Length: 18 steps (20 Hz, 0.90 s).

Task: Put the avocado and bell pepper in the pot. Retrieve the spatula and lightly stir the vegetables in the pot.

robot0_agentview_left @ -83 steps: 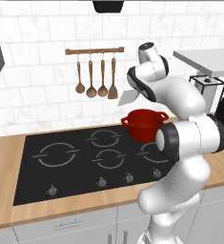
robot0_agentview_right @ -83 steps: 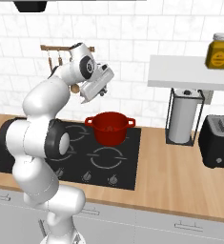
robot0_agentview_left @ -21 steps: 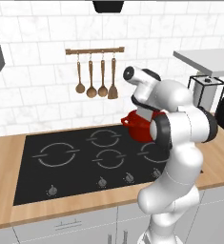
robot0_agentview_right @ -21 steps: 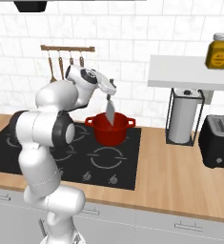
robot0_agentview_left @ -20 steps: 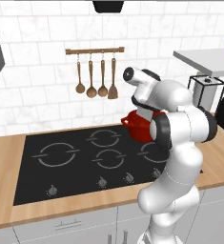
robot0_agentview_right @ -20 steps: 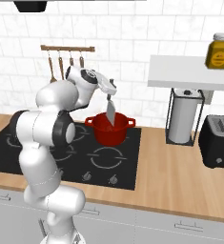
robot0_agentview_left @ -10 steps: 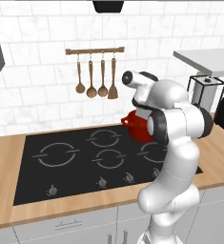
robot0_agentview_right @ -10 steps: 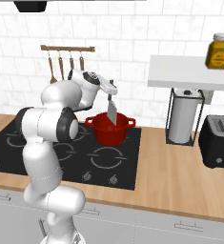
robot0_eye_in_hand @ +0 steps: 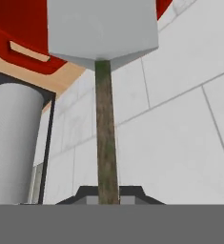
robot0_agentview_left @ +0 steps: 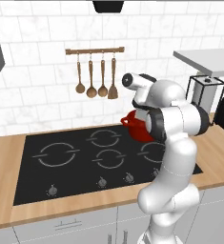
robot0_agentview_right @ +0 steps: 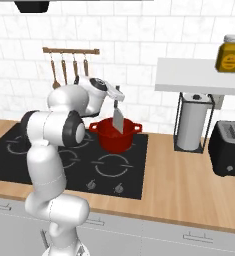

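My gripper (robot0_agentview_right: 117, 98) is shut on the thin dark handle of the spatula (robot0_agentview_right: 118, 120), and the light-grey blade hangs straight down over the red pot (robot0_agentview_right: 114, 136). The blade's lower edge overlaps the pot's rim. I cannot tell how deep the blade reaches. In the hand view the spatula (robot0_eye_in_hand: 102, 29) runs up from my gripper (robot0_eye_in_hand: 107, 194), with the pot (robot0_eye_in_hand: 15, 33) and one loop handle beyond the blade. In the left base view my arm covers most of the pot (robot0_agentview_left: 134, 127). The avocado and the bell pepper are hidden.
The pot stands on the back right burner of the black cooktop (robot0_agentview_left: 80, 164). A rail of wooden utensils (robot0_agentview_right: 69, 64) hangs on the tiled wall. To the right are a paper towel roll (robot0_agentview_right: 193, 124), a black toaster (robot0_agentview_right: 229, 148) and a shelf with jars (robot0_agentview_right: 228, 53).
Over the last seconds my hand has swung over the pot, and in the last second the spatula blade has come down toward the pot's rim. The pot has stayed put.
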Available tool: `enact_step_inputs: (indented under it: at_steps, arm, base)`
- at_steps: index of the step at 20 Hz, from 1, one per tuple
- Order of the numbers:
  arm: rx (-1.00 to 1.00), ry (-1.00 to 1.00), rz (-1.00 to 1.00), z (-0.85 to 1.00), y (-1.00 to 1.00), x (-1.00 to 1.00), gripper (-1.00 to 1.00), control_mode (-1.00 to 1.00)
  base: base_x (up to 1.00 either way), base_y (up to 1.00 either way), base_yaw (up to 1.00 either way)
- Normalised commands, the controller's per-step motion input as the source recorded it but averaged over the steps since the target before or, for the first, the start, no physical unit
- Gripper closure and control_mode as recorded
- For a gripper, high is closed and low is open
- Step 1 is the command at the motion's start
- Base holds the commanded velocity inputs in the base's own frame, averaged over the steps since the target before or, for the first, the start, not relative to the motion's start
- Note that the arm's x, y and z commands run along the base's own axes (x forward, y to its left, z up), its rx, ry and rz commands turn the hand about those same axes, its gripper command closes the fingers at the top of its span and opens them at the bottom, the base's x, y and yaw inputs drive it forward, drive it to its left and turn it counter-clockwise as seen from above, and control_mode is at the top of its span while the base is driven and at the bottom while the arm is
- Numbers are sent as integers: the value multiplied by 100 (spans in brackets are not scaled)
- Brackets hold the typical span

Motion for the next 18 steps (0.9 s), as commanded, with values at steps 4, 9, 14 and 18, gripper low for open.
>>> enact_step_inputs:
  at_steps: [4, 9, 14, 18]
  arm:
    - [0, 0, 5, -33, 0, 2, 100, -100]
    - [0, 0, 3, -26, 0, 0, 100, -100]
    - [0, 1, 8, -1, -17, -24, 100, -100]
    - [0, 1, 18, 0, -13, -25, 100, -100]
  base:
    - [0, 0, 0]
    - [0, 0, 0]
    - [0, 0, 0]
    - [0, 0, 0]
